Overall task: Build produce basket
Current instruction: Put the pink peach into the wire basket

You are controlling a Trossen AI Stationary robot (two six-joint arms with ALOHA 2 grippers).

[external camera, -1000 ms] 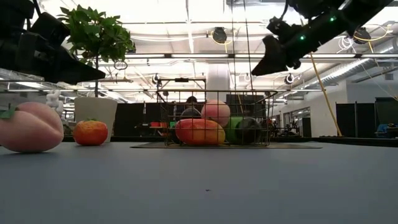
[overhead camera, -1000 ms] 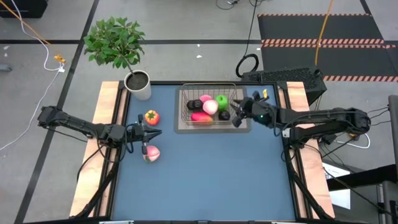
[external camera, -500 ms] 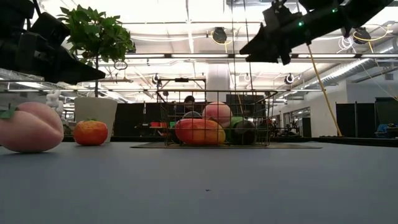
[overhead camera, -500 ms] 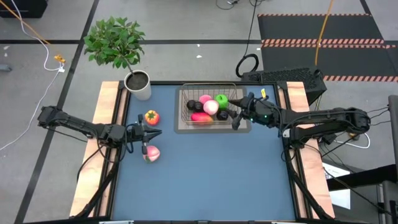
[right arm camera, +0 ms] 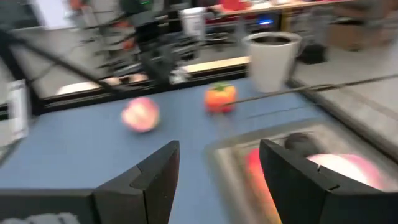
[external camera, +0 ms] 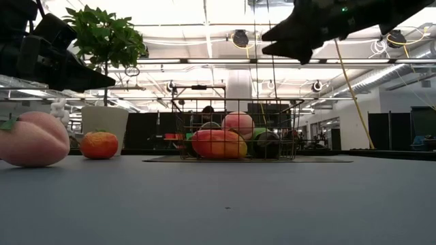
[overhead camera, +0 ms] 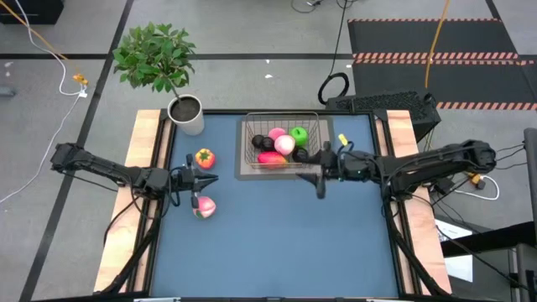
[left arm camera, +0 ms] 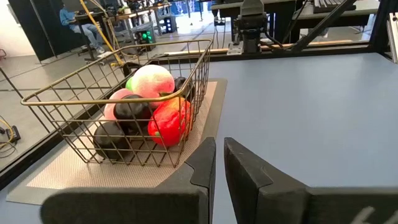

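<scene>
My right tool [overhead camera: 321, 174] hangs released just beside the basket [overhead camera: 281, 144] — arm stretched across the counter [overhead camera: 277, 235]. Left tool [overhead camera: 204, 179], fingers nearly together and empty, sits beside a peach [overhead camera: 204, 206].

A peach [external camera: 30, 139] is cut off at the low view's edge; the right wrist view is motion-blurred.

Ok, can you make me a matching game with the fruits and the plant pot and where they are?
Things:
1. green apple
2. pink peach
3. orange-red fruit with green top
4. white plant pot

Places:
A. at the table's far left corner
B. on the table, just beside the left hand, nearer the front edge
C. inside the wire basket
D. on the table between the pot and the left hand

Pairs: 1-C, 2-B, 3-D, 4-A
</scene>
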